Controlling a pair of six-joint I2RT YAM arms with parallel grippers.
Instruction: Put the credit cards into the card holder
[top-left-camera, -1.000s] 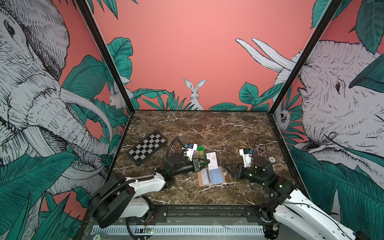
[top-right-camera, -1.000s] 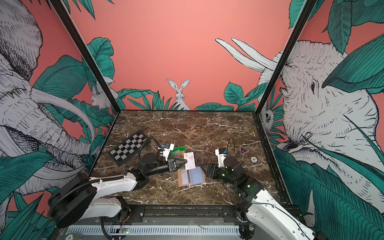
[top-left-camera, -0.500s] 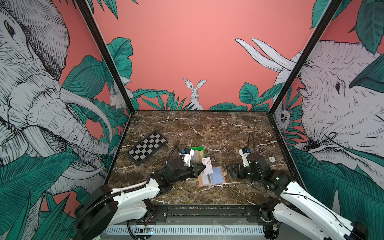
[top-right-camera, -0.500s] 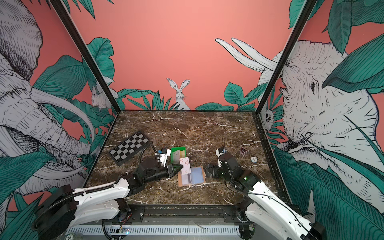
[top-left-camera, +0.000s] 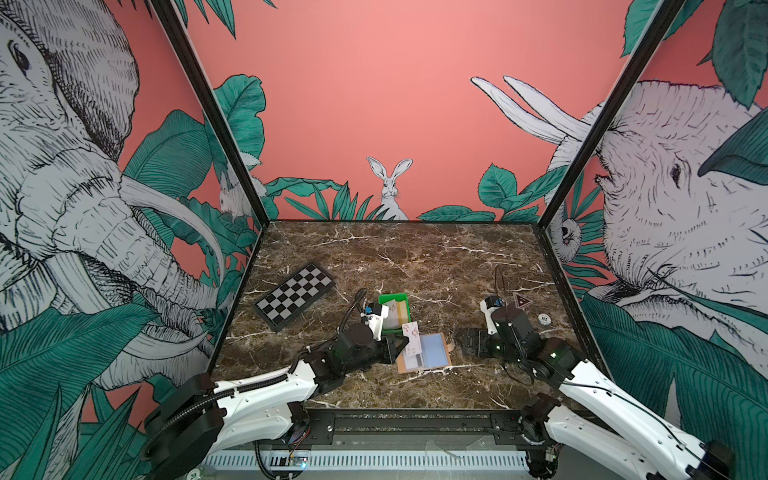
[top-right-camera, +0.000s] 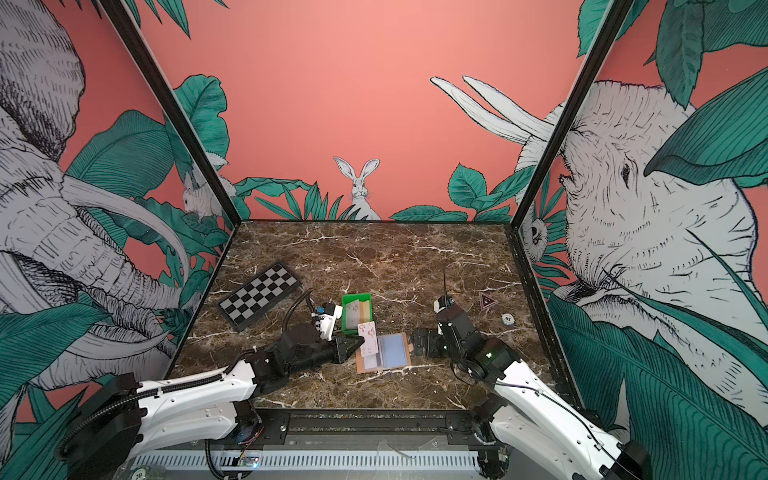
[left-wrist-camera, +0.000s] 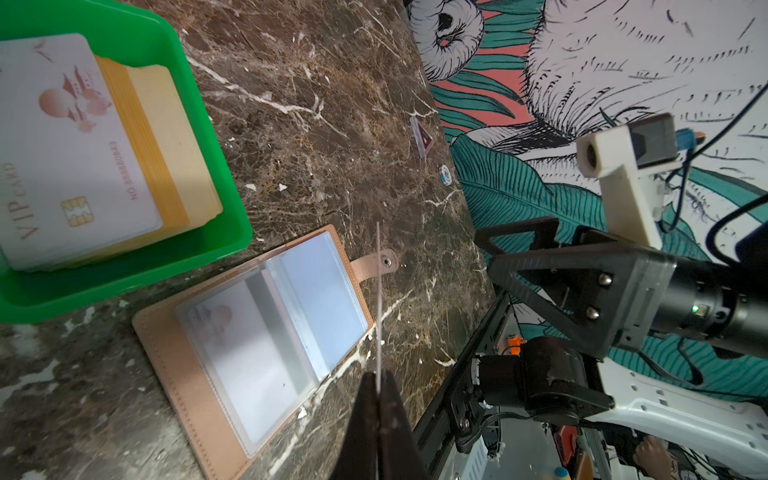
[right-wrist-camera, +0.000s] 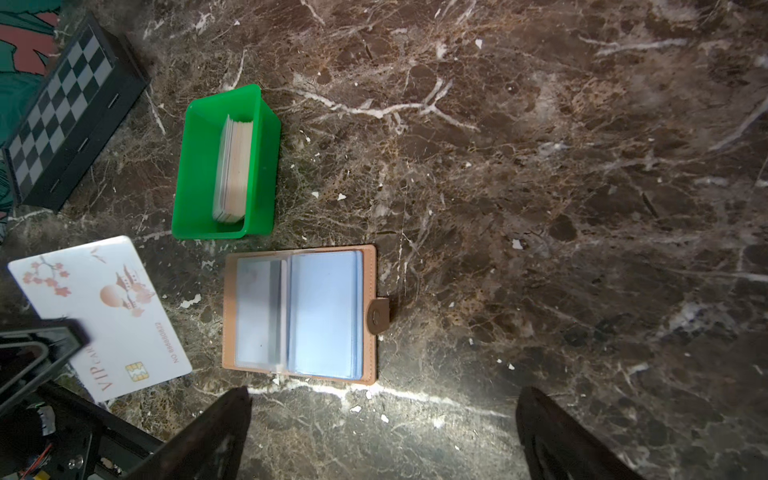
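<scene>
The left gripper (right-wrist-camera: 62, 332) pinched a credit card (right-wrist-camera: 104, 311) edge-on over the left page of the open card holder (right-wrist-camera: 299, 311); the right gripper (right-wrist-camera: 382, 432), jaws spread, should probably steady a sleeve for insertion.

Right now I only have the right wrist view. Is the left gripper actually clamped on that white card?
Observer: Yes. The left wrist view shows the left gripper shut on the card, which is seen edge-on.
Operator: Where's the card relative to the card holder?
Observer: In both top views it's tilted and lines up over the left page of the card holder, not beside it.
Operator: And my gripper?
Observer: In a top view the right gripper is open, to the right of the holder's snap-tab side, and not touching it.
</scene>
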